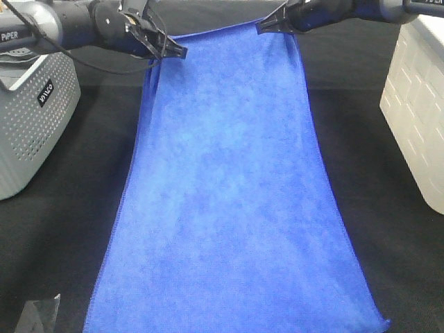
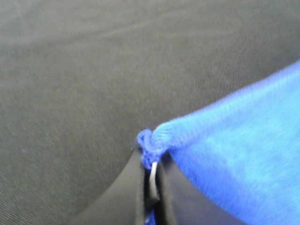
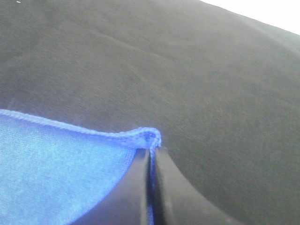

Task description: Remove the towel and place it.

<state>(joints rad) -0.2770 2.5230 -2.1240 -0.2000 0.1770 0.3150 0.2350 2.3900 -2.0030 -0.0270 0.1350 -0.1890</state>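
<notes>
The royal-blue towel (image 1: 229, 194) stretches down the middle of the black table cloth, its far edge lifted. My left gripper (image 1: 175, 51) is shut on the far left corner. My right gripper (image 1: 266, 27) is shut on the far right corner. In the left wrist view the towel (image 2: 243, 159) bunches at the closed gripper (image 2: 151, 161), and a small white tag shows there. In the right wrist view the towel (image 3: 51, 168) has its stitched corner pinched in the closed gripper (image 3: 151, 151). The near edge lies at the front of the table.
A grey perforated box (image 1: 31, 118) stands at the left. A white crate (image 1: 420, 97) stands at the right. A small dark object (image 1: 38, 316) sits at the front left corner. Black cloth (image 1: 66, 222) covers the table.
</notes>
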